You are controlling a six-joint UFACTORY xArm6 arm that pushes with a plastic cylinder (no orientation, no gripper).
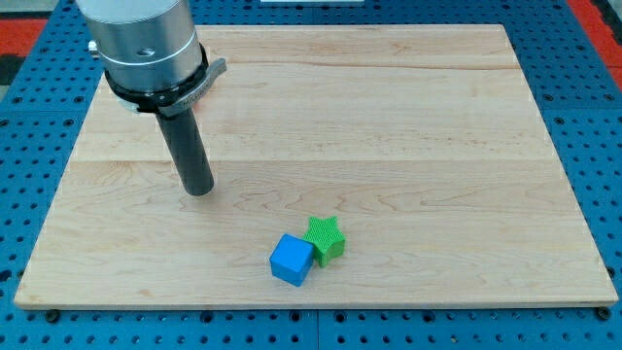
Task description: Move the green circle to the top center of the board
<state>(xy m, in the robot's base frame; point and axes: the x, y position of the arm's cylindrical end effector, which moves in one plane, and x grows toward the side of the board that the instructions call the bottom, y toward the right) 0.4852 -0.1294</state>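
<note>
Presently, one camera view shows a pale wooden board [408, 117] lying on a blue pegboard surface [593, 107], with all four board edges in sight. The arm carries no hand or jaws, so there is nothing to spread, press or pinch; it ends in a straight dark rod [185, 146] under a grey cylindrical housing [146, 39]. My tip [198, 192] stands on the board in the view's left half, about mid-height, touching no block. Only two blocks are visible. A blue cube [292, 260] sits near the view's bottom edge, slightly left of centre. A green block [326, 239] lies against the cube's upper right side, the two touching or very nearly so; its outline reads as a star rather than a circle, and no round green block can be made out. Both blocks are well apart from my tip, below it and toward the view's right. The pair sits close to the bottom edge, with only a narrow strip of wood beneath the cube. The wood along the top edge, the right side and the centre carries nothing, and the top centre lies far from the green block.
</note>
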